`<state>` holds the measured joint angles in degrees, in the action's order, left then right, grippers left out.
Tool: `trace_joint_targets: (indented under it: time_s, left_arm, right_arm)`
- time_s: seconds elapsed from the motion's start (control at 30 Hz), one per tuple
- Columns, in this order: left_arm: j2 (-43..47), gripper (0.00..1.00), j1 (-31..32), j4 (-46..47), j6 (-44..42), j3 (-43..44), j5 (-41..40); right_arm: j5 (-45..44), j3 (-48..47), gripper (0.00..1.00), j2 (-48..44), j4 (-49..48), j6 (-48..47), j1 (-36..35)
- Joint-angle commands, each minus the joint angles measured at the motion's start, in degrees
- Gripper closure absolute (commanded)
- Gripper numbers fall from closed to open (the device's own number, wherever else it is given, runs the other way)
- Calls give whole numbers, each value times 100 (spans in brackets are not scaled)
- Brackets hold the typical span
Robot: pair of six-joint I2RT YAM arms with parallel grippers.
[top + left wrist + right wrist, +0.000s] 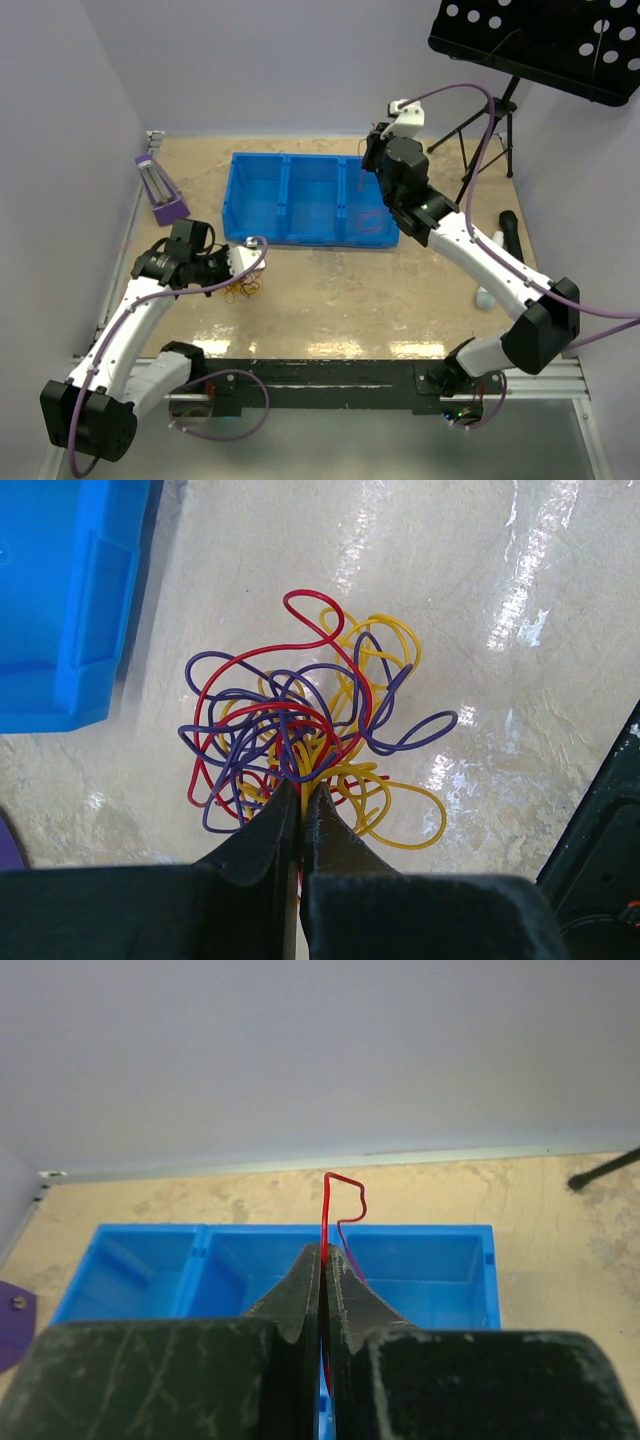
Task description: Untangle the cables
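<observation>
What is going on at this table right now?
The left gripper is shut on a clump of thin red, purple and yellow wires on the tan tabletop. The right gripper pinches a single thin red wire over the blue plastic three-compartment bin. The clump is not yet untangled.

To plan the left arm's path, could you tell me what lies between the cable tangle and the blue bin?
Nothing: the left wrist view shows only bare tabletop between the cable tangle and the blue bin.
</observation>
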<state>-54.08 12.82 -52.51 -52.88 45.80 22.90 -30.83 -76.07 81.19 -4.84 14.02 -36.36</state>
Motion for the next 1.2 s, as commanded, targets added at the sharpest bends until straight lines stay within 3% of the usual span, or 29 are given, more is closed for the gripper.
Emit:
trace_joint_targets:
  time_s: [0.0,0.3,0.57,0.73,0.87,1.0,1.07,1.17]
  left_arm:
    - [-23,100,-34,-31,103,236,224]
    - [-23,100,-34,-48,112,236,242]
    - [-32,100,-34,-31,191,359,365]
    - [-85,100,-34,-57,270,500,505]
    - [-85,99,-34,-84,296,535,514]
    - [-50,99,-25,-154,287,570,549]
    - [-23,98,-25,-172,287,605,558]
    - [-41,98,-25,-189,279,675,611]
  right_arm:
    - [104,128,100,134,-526,30,225]
    - [95,488,100,643,-729,320,296]
    - [279,1173,100,723,-491,1164,287]
    - [86,797,100,1266,131,1305,305]
    - [147,296,76,1689,475,1489,340]
    - [200,102,42,1769,704,1586,366]
    - [218,40,35,1734,765,1612,358]
    - [419,162,34,1419,643,1578,358]
